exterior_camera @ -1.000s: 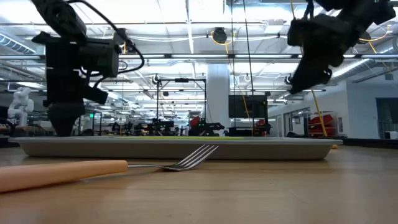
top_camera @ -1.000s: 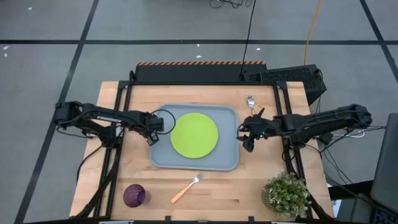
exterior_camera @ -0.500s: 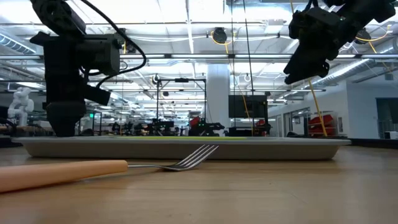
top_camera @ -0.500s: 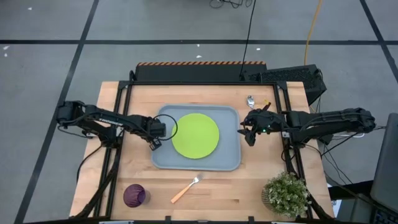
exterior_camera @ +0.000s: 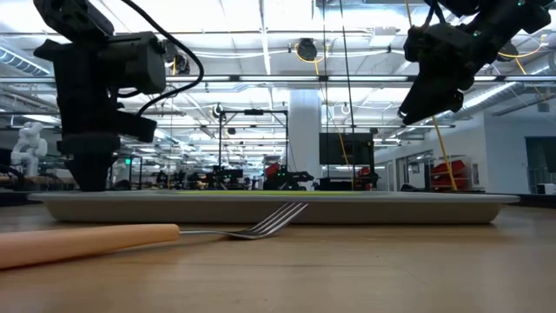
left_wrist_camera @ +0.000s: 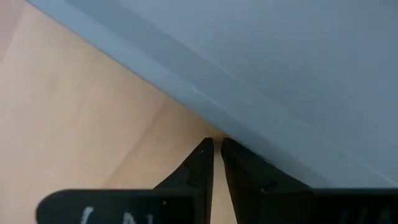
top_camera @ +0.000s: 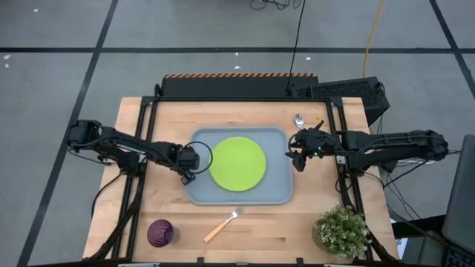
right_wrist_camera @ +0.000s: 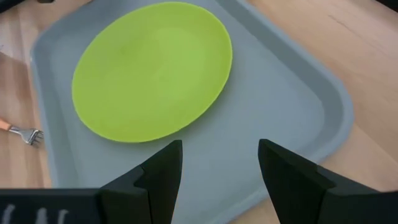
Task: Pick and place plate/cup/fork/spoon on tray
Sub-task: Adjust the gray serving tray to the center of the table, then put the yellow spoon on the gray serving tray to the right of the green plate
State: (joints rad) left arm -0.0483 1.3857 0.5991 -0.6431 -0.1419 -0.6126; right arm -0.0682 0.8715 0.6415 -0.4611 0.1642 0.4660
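The lime-green plate (top_camera: 237, 163) lies flat on the grey-blue tray (top_camera: 278, 189) at the table's middle. My left gripper (top_camera: 185, 176) is shut, its tips down at the tray's left rim. My right gripper (top_camera: 297, 157) is open and empty, raised above the tray's right edge; its wrist view looks down on the plate (right_wrist_camera: 152, 68). The fork (top_camera: 221, 225) lies on the table near the front, tines toward the tray. The purple cup (top_camera: 160, 233) stands at the near left. The spoon (top_camera: 299, 119) lies beyond the tray's far right corner. My left gripper presses the outer side of its shut fingertips (left_wrist_camera: 202, 158) against the tray's left rim (left_wrist_camera: 249, 146), somewhat toward the near corner. The fingers point down at the table just outside the rim. The tray lies flat on the table.
A potted plant (top_camera: 341, 231) stands at the table's near right corner. The black frame rails (top_camera: 145, 141) run along both sides of the table. Bare wood lies between the tray and the near edge around the fork.
My left gripper has gone toward the near edge and a little toward the table's right edge, staying at the tray's left rim. The tray with the plate has slid toward the right. My right gripper has moved a little toward the far edge, still open.
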